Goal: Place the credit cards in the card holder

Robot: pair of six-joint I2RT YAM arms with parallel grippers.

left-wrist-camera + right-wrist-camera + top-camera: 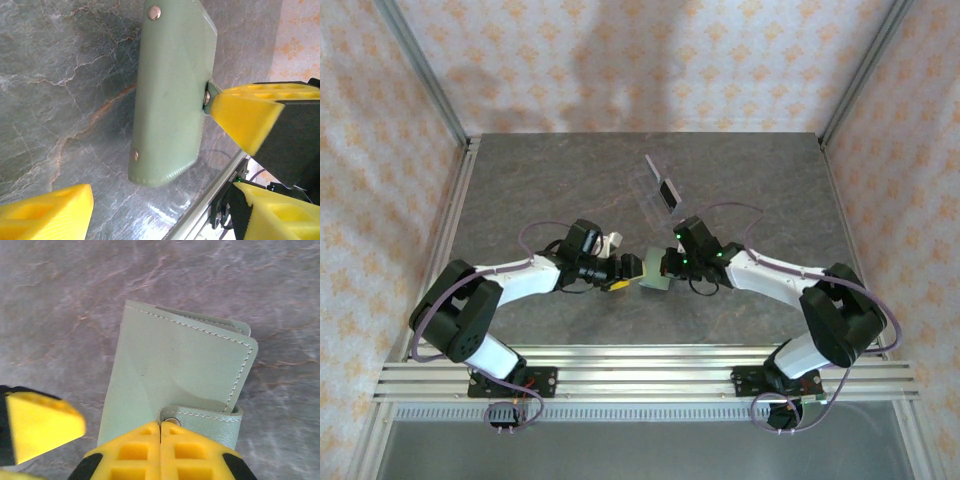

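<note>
Near the middle of the table (520,190), a card holder (655,272) — pinched by its tab (205,415) in the right gripper (160,432) on its right side. Just left of it, the left gripper (630,270), fingers (45,212) spread, not touching. Behind, well apart — a stand (652,185) with a card (668,193) in it.

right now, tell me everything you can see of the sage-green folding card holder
The sage-green folding card holder looks like smooth leather, with pale edge stitching and metal snap studs. It is folded shut, over the grey marbled table. The right gripper is shut on its snap tab; the left gripper stands open beside it, not touching.
</note>
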